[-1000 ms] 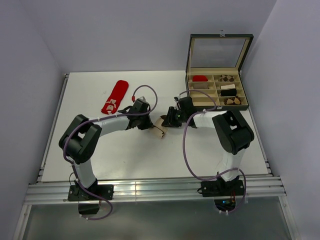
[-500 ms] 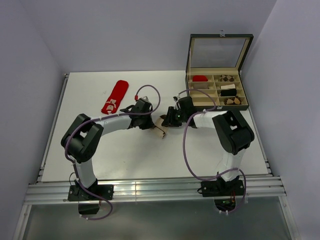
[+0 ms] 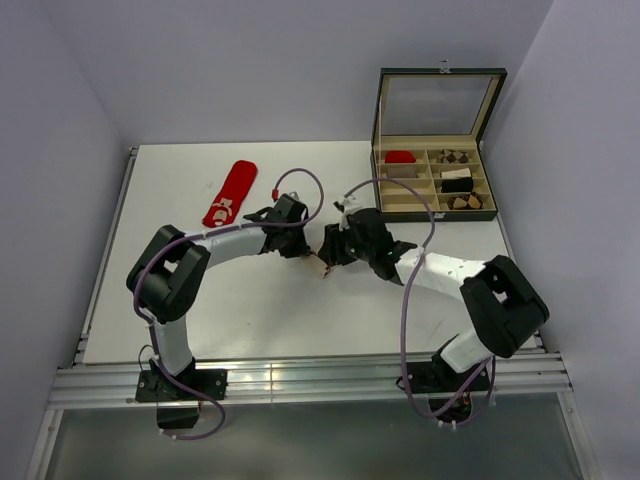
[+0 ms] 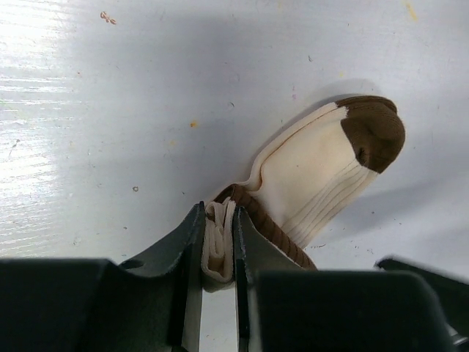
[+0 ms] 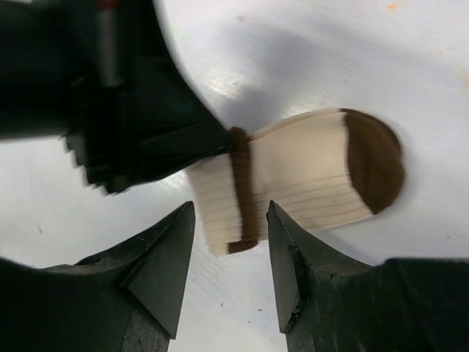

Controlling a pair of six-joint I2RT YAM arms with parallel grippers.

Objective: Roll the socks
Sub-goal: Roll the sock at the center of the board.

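Observation:
The cream sock lies partly folded at mid-table, its brown toe pointing away from the left wrist camera. My left gripper is shut on the sock's doubled cream fabric beside the brown band. The right gripper is open, with the banded end of the cream sock just ahead of its tips and no contact visible. The left gripper shows in the right wrist view, pinching that same end. The red sock lies flat at the back left, away from both grippers.
An open compartment box stands at the back right with its lid raised. It holds a red roll, brown-patterned bundles and a black-and-white bundle. Cables loop over both arms near the sock.
The right arm's elbow has swung toward the near right, and its jaws have widened and risen clear above the sock's banded end. The left gripper has kept its hold and barely moved.

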